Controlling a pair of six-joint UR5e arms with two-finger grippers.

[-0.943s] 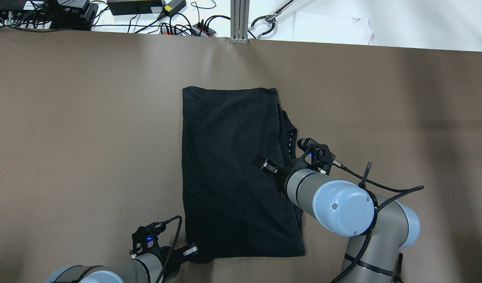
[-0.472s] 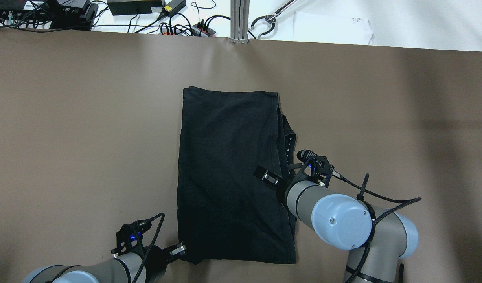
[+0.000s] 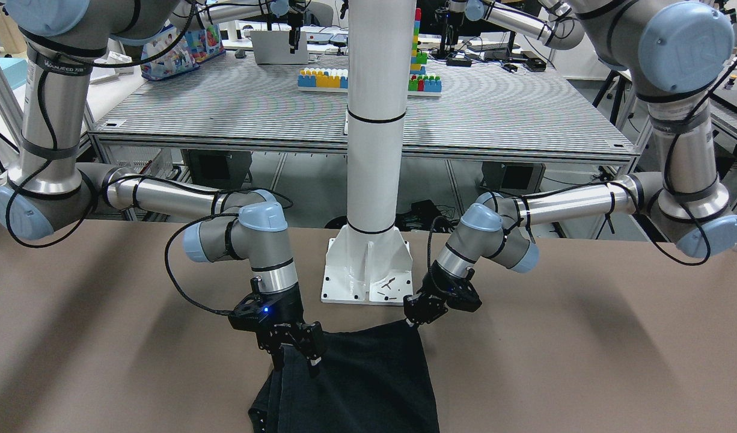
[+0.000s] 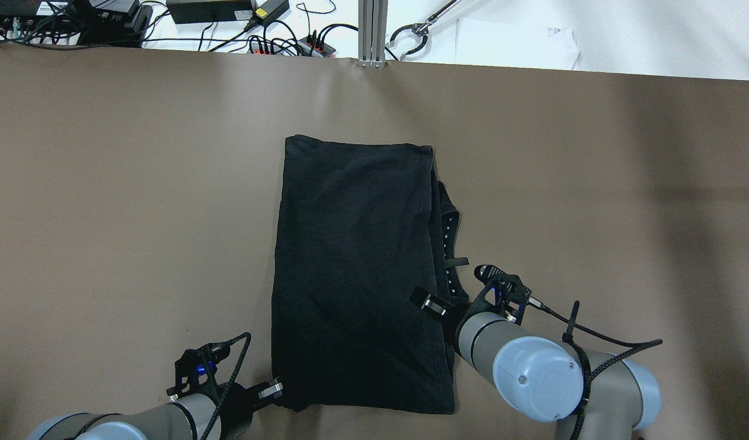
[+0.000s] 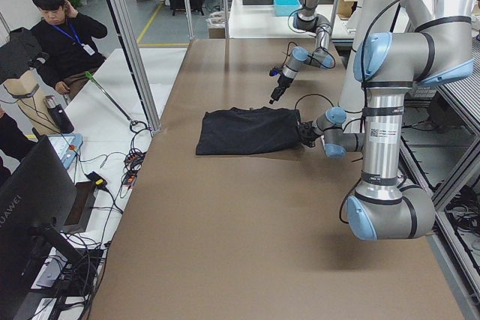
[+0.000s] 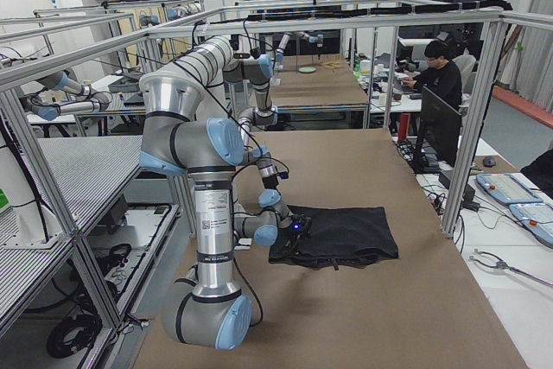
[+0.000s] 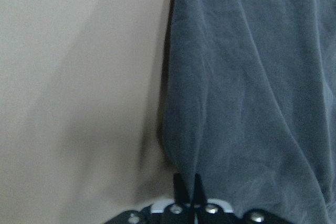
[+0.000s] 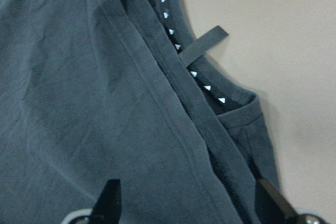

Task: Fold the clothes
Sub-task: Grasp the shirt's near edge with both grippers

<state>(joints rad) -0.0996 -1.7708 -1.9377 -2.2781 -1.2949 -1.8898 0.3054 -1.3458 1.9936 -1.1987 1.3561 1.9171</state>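
Note:
The black garment [image 4: 356, 275] lies flat as a tall rectangle on the brown table and also shows in the front view [image 3: 362, 385]. My left gripper [image 4: 278, 391] is shut on its near-left corner, low at the table; the left wrist view shows the closed fingers [image 7: 187, 192] pinching the fabric edge [image 7: 247, 103]. In the front view this gripper [image 3: 414, 319] holds the corner. My right gripper [image 4: 443, 300] is open over the garment's right edge, its fingers [image 8: 110, 200] spread above the hem and the neckline with white triangles [image 8: 207, 85]. It also shows in the front view [image 3: 296, 359].
The white pillar's base plate [image 3: 368, 276] stands at the robot's side of the table. Cables and power bricks [image 4: 209, 12], an aluminium post [image 4: 372, 30] and white paper [image 4: 515, 43] lie beyond the far edge. A seated person [image 5: 64, 43] is off the table.
My left gripper has drawn the near-left corner a little left, and the garment's near edge followed. My right gripper has moved back toward the robot along the right edge.

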